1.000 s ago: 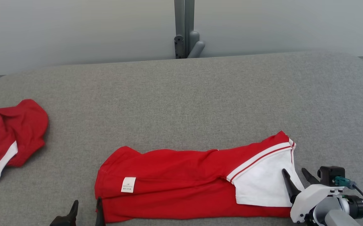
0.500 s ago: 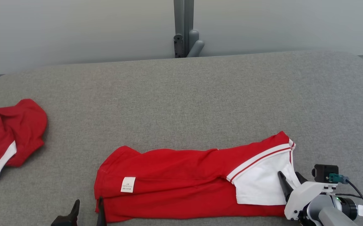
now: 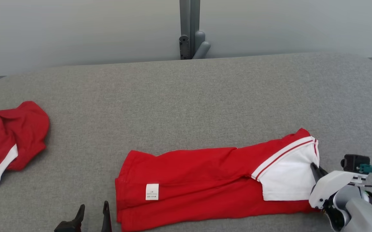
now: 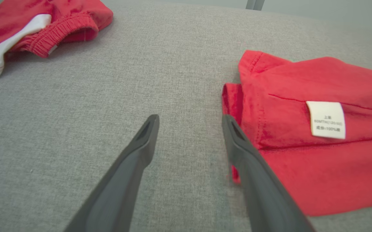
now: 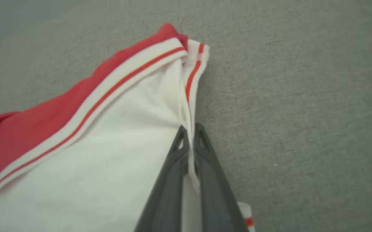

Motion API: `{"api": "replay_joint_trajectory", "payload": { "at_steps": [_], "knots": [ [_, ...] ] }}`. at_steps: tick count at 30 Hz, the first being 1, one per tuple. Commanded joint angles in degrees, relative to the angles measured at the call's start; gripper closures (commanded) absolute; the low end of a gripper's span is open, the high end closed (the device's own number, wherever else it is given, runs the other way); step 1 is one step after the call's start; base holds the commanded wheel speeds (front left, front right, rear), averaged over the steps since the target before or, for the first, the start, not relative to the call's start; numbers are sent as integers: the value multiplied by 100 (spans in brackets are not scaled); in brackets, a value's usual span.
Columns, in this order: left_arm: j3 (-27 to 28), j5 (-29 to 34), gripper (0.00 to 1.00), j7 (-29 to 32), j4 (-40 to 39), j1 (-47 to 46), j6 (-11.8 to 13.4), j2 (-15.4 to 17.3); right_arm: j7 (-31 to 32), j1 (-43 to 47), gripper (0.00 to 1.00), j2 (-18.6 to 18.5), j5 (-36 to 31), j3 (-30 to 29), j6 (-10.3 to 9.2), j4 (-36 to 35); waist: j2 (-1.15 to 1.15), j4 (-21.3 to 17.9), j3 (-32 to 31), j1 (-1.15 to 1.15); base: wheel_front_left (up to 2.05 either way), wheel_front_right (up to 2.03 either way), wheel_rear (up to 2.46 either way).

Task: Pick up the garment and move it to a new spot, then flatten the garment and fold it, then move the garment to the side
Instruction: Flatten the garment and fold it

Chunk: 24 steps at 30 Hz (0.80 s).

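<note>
Right gripper (image 3: 315, 168) is clamped on the garment (image 3: 198, 180). In the right wrist view, its two fingers (image 5: 205, 167) are pressed together with the white right-hand edge of the cloth pinched between them.

The garment lies as a long, flattened red band on the grey padded surface (image 3: 186, 106), near the front edge and right of centre. A white panel (image 3: 285, 174) with red-striped trim forms its right end. A white label (image 3: 152, 191) sits near its left end.

Left gripper (image 3: 94, 206) has its fingers spread apart with nothing between them. It sits low over the surface, just beside the garment's left end. Whether its inner finger (image 4: 237, 141) touches the red hem cannot be told.

A second red-and-white garment (image 3: 12, 138) lies crumpled at the far left, well apart.
</note>
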Motion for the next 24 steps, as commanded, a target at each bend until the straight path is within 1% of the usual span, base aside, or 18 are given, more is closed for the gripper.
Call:
{"api": "replay_joint_trajectory", "payload": {
  "at_steps": [1, 3, 6, 7, 8, 10, 12, 15, 20, 21, 24],
  "knots": [
    [0, -38, 0, 1, -13, -10, 14, 24, 71, -96, 100, -102, 84, 12, -15, -94, 0, -20, -16, 0, 0, 0, 0],
    [-6, -52, 0, 1, -11, 26, 21, 24, 317, -111, 100, -193, 247, 90, -13, -358, 0, -49, -42, 0, 0, 0, 0],
    [-51, -102, 0, 1, -16, 53, 19, 23, 755, -120, 100, -337, 585, 222, -11, -1002, 0, -100, -81, 0, 0, 0, 0],
    [-72, -111, 0, 1, -13, 58, 23, 23, 920, -96, 100, -388, 701, 293, -11, -1272, 0, -114, -92, 0, 0, 0, 0],
    [-124, -144, 0, 1, -19, 59, 32, 24, 1269, 2, 100, -464, 928, 454, -10, -1830, 0, -136, -109, 0, 0, 0, 0],
    [-153, -235, 0, 1, -44, 59, 17, 24, 1620, 116, 100, -518, 1182, 564, -9, -2420, 0, -148, -125, 0, 0, 0, 0],
    [-184, -236, 0, 1, -58, 60, 6, 22, 1954, 207, 100, -581, 1362, 685, -9, -2961, 0, -146, -139, 0, 0, 0, 0],
    [-220, -266, 0, 1, -62, 52, 37, 25, 2499, 406, 100, -537, 1644, 870, -8, -3650, 0, -111, -163, 0, 0, 0, 0],
    [-273, -277, 0, 1, -87, 44, 73, 24, 3353, 676, 100, -462, 1891, 1109, -8, -4360, 0, 61, -202, 0, 0, 0, 0],
    [-273, -277, 0, 1, -87, 44, 73, 24, 3353, 676, 100, -462, 1891, 1109, -8, -4360, 0, 61, -202, 0, 0, 0, 0],
    [-303, -304, 0, 1, -88, 44, 83, 23, 3687, 745, 100, -349, 1884, 1193, -8, -4594, 0, 217, -220, 0, 0, 0, 0]
  ]
}}
